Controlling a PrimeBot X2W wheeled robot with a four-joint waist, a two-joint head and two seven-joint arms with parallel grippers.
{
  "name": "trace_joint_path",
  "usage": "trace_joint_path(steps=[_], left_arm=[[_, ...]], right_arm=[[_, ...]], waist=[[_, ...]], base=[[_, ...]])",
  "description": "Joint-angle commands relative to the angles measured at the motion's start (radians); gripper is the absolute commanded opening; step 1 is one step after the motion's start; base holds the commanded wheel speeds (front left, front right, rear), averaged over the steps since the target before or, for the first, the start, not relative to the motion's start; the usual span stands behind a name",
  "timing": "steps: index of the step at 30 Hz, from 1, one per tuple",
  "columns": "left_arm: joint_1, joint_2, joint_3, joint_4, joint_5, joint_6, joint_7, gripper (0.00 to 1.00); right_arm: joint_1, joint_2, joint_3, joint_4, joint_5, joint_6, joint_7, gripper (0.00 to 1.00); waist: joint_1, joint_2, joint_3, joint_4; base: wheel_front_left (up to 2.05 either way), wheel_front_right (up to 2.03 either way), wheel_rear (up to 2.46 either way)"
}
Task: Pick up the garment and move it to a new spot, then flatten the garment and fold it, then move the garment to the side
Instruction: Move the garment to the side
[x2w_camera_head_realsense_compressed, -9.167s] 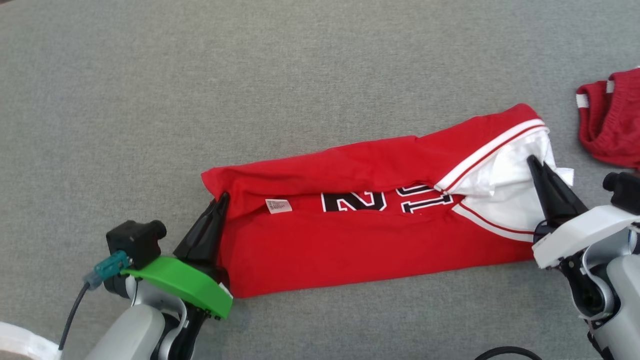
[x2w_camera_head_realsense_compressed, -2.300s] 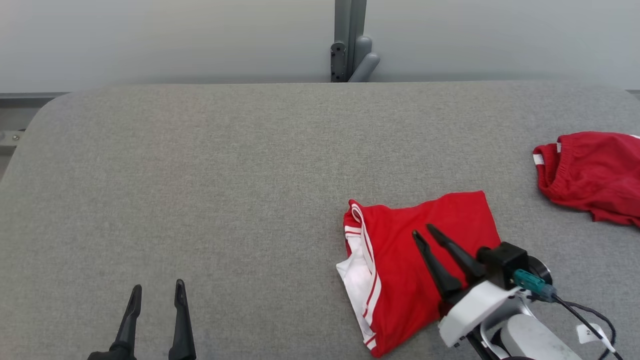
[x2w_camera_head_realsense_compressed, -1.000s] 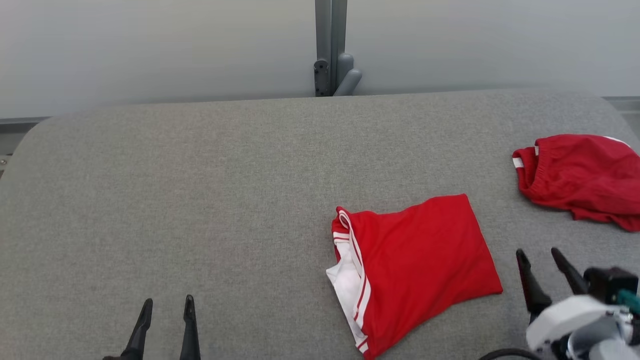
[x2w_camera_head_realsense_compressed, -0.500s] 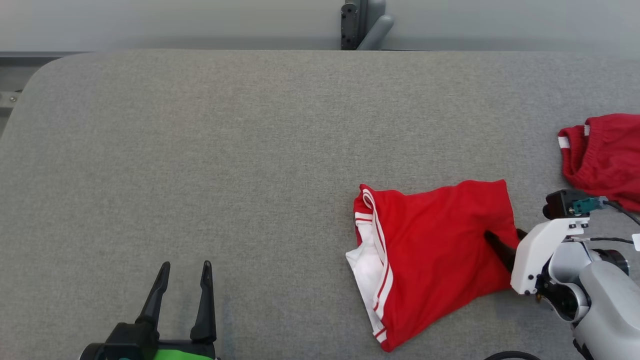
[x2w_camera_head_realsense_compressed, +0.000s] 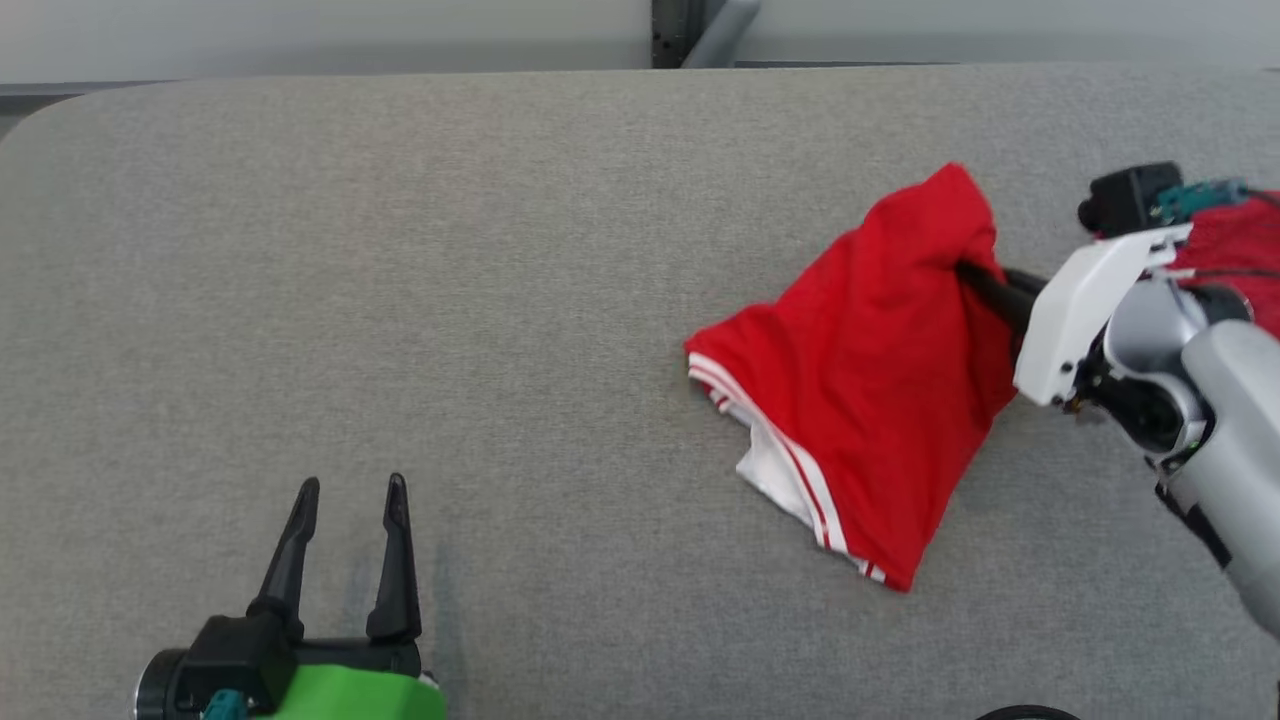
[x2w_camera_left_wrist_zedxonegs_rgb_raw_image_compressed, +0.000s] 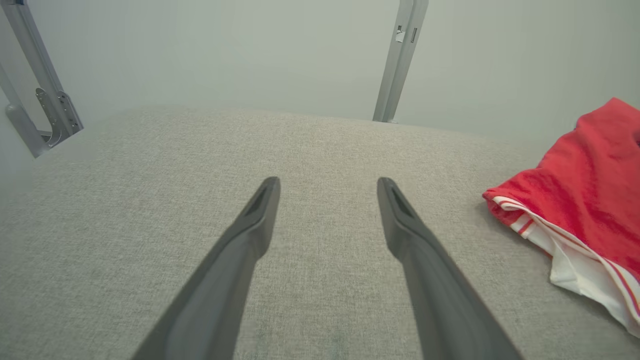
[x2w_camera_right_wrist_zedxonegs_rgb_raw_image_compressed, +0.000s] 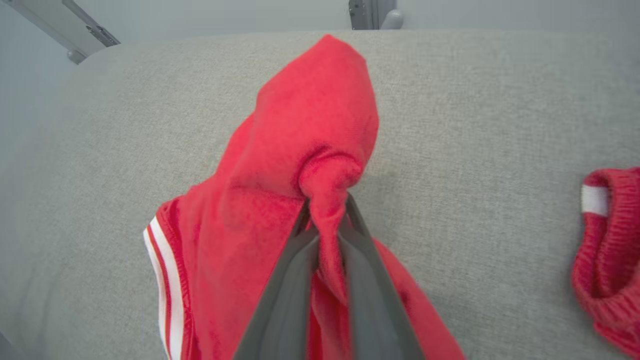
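The folded red garment (x2w_camera_head_realsense_compressed: 880, 370) with white and red striped trim hangs lifted at the right of the grey table (x2w_camera_head_realsense_compressed: 450, 250), its lower corner near the cloth surface. My right gripper (x2w_camera_head_realsense_compressed: 975, 280) is shut on a bunched fold at its upper right; in the right wrist view the red cloth (x2w_camera_right_wrist_zedxonegs_rgb_raw_image_compressed: 305, 150) is pinched between the two fingers (x2w_camera_right_wrist_zedxonegs_rgb_raw_image_compressed: 292, 260). My left gripper (x2w_camera_head_realsense_compressed: 350, 490) stands open over bare table at the lower left, far from the garment (x2w_camera_left_wrist_zedxonegs_rgb_raw_image_compressed: 585, 200), nothing between its fingers (x2w_camera_left_wrist_zedxonegs_rgb_raw_image_compressed: 250, 235).
A second red garment with a ribbed waistband (x2w_camera_right_wrist_zedxonegs_rgb_raw_image_compressed: 607, 240) lies crumpled at the table's right edge, partly behind my right arm (x2w_camera_head_realsense_compressed: 1235, 240). Grey metal posts (x2w_camera_head_realsense_compressed: 690, 25) stand behind the table's far edge against a pale wall.
My right gripper has closed on the folded garment's right edge and lifted it up and toward the far right. The camera has tilted a little. My left gripper stays open.
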Motion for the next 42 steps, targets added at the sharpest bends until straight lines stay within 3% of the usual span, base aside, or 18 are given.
trace_joint_path(steps=[1,6,12,25,26,27,35,42], left_arm=[[-0.02,0.002,0.004,-0.01,0.005,0.003,0.0,1.0],[-0.062,0.002,0.013,-0.025,0.029,-0.013,0.0,1.0],[-0.1,0.002,0.017,-0.013,0.075,-0.041,0.0,1.0],[-0.095,0.002,0.0,0.005,0.126,-0.072,0.0,1.0],[-0.094,0.002,-0.002,0.007,0.127,-0.073,0.0,1.0],[-0.091,0.002,-0.003,0.009,0.128,-0.074,0.0,1.0],[-0.063,0.002,0.001,0.021,0.112,-0.066,0.0,1.0],[-0.005,0.001,0.009,0.034,0.064,-0.039,0.0,1.0]], right_arm=[[-0.022,-0.012,-0.004,0.007,0.007,-0.001,0.006,0.0],[-0.12,-0.067,-0.041,0.067,-0.001,-0.001,0.009,0.0],[-0.178,-0.12,-0.119,0.134,-0.017,-0.001,-0.038,0.0],[-0.249,-0.15,-0.267,0.343,-0.129,-0.001,-0.166,0.0],[-0.247,-0.144,-0.271,0.369,-0.151,-0.001,-0.185,0.43],[-0.244,-0.138,-0.277,0.395,-0.178,-0.001,-0.209,1.0],[-0.215,-0.094,-0.319,0.542,-0.311,-0.001,-0.384,1.0],[-0.114,-0.076,-0.324,0.498,-0.413,-0.001,-0.6,1.0]], waist=[[0.0,-0.0002,0.053,-0.068],[0.0,-0.0002,0.124,-0.154],[0.0,-0.0002,0.167,-0.213],[0.0,-0.0002,0.18,-0.191],[0.0,-0.0002,0.179,-0.186],[0.0,-0.0002,0.177,-0.18],[0.0,-0.0002,0.14,-0.151],[0.0,-0.0002,0.036,-0.135]], base=[[0.0,0.0,0.0],[0.0,0.0,0.0],[0.0,0.0,0.0],[0.0,0.0,0.0],[0.0,0.0,0.0],[0.0,0.0,0.0],[0.0,0.0,0.0],[0.0,0.0,0.0]])
